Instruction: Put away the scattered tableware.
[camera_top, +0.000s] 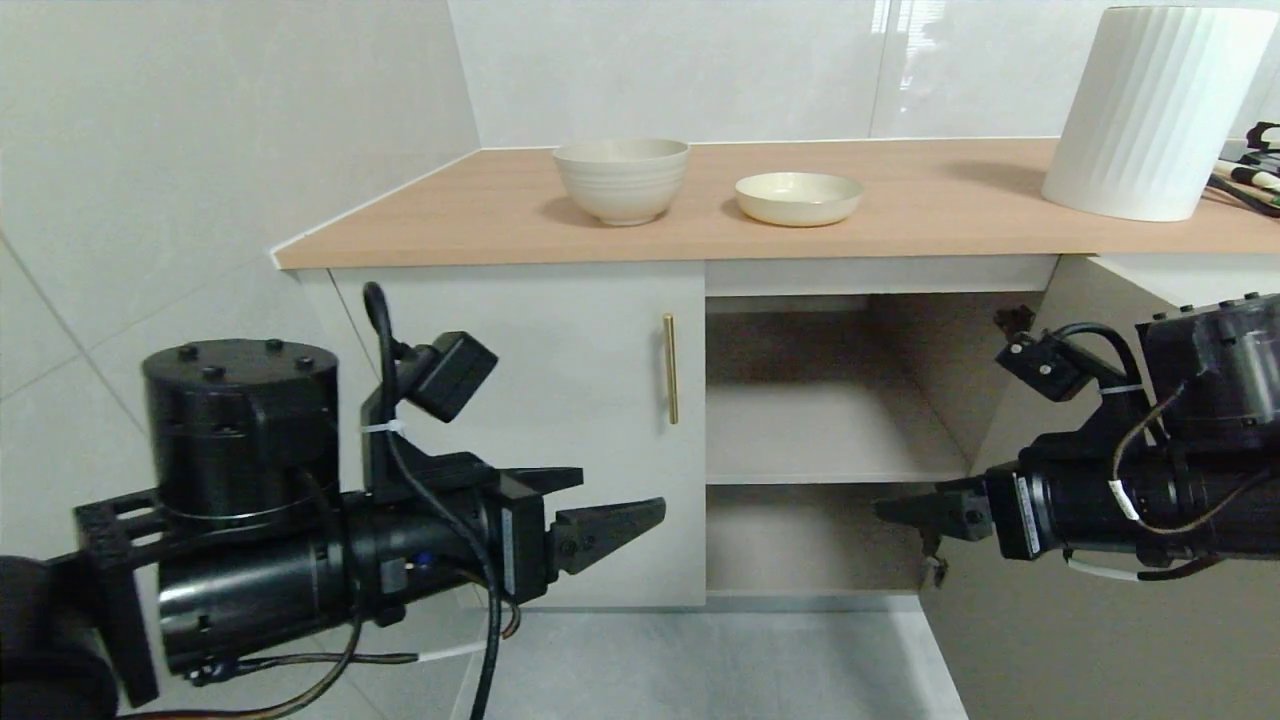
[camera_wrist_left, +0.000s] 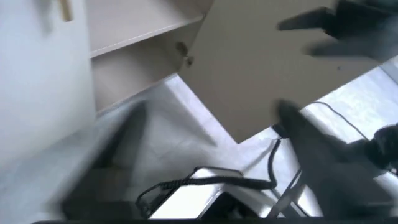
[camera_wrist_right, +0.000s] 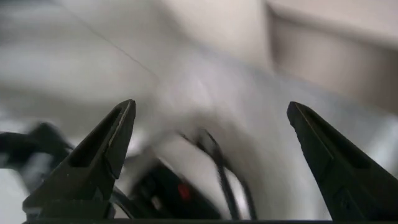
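A cream ribbed bowl (camera_top: 620, 178) and a shallow cream plate (camera_top: 798, 197) stand side by side on the wooden countertop (camera_top: 480, 225). Below counter height, in front of the closed left cabinet door (camera_top: 520, 420), my left gripper (camera_top: 620, 492) (camera_wrist_left: 210, 109) is open with nothing in it. My right gripper (camera_top: 885, 510) (camera_wrist_right: 210, 106) hangs by the open cabinet's lower right corner, its fingers spread wide and empty. Both grippers are well below and apart from the bowl and plate.
The cabinet's right half stands open, showing a bare middle shelf (camera_top: 820, 430) and bottom; its door (camera_top: 1010, 400) (camera_wrist_left: 267, 68) swings out on the right. A gold handle (camera_top: 670, 368) marks the closed door. A tall white ribbed container (camera_top: 1150, 110) and some utensils (camera_top: 1250, 175) occupy the counter's right end.
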